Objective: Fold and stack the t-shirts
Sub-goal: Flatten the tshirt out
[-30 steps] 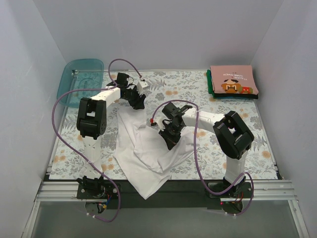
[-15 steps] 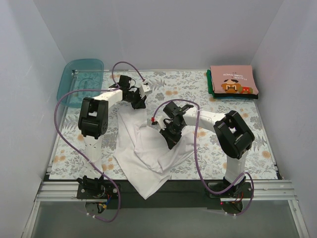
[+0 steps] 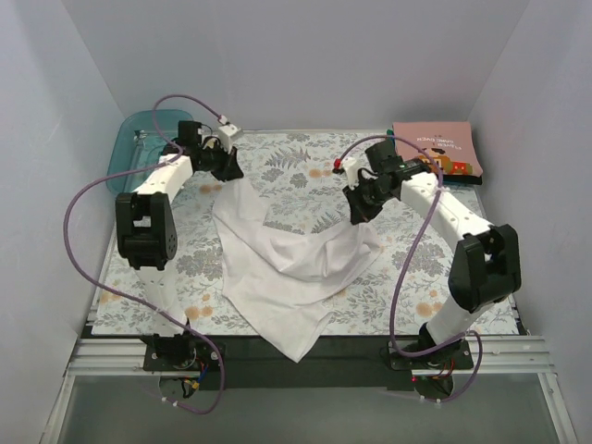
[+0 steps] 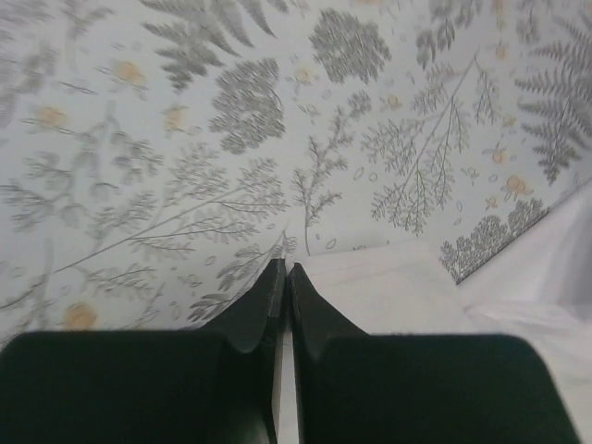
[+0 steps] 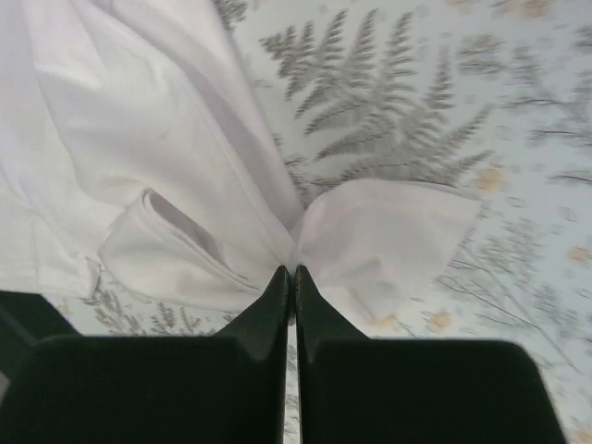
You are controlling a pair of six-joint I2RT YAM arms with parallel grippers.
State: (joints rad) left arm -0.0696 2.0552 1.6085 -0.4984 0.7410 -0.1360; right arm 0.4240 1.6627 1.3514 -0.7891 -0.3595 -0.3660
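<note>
Left wrist view shows the left gripper with its jaws pressed together on an edge of the white t-shirt. A thin pale strip shows between the black fingers. From the tips the cloth spreads toward 4 o'clock over the floral table cover.

In the right wrist view the right gripper is likewise clamped on the shirt. The fabric bunches at the tips, fanning in long folds toward 10 o'clock and in a rounded flap toward 2 o'clock.

From the top external camera, the left gripper holds its part of the shirt at about 10 o'clock of the table. The right gripper holds its part at about 2 o'clock of the table's middle. The white t-shirt sags between them, loose and creased, over the middle of the table. Its lowest point drapes past the near edge at 6 o'clock.

At 1 o'clock, in the far corner, lies a folded stack: the salmon-pink t-shirt, face print up, on the dark green t-shirts. At 11 o'clock sits the teal tray.
</note>
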